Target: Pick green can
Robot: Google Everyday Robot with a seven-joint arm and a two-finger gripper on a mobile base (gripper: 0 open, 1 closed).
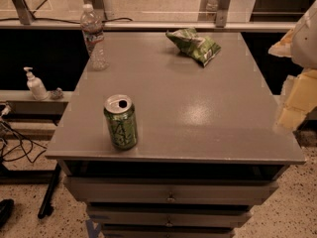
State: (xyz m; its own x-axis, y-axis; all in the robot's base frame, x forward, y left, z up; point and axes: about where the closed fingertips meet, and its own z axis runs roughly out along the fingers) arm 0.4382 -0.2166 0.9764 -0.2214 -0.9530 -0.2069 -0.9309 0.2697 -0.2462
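Setting, camera view: speckled floor (297, 212) around a grey bench (208, 113), with a pale rail and glass running behind it.
Bench front: I see a stack of drawers (171, 191) under the top, each with a small knob in the middle.
Green can: the green can (120, 122) stands upright on the bench near the front-left corner, silver top facing up with the opening showing and pale lettering on its side. Nothing touches it.
Gripper: the gripper (296, 100) sits at the right edge of my view as a pale yellow-white blur, above the right side of the bench and well apart from the green can. It is fully open, and it holds nothing that I can make out.
Bottle: a clear plastic bottle (93, 36) stands upright at the back-left corner of the bench.
Snack bag: a green-and-white snack bag (194, 45) lies crumpled at the back, right of centre.
Left ledge: a white pump bottle (35, 85) stands on a low ledge beside the bench.
Floor, left: dark cables (15, 143) trail there.
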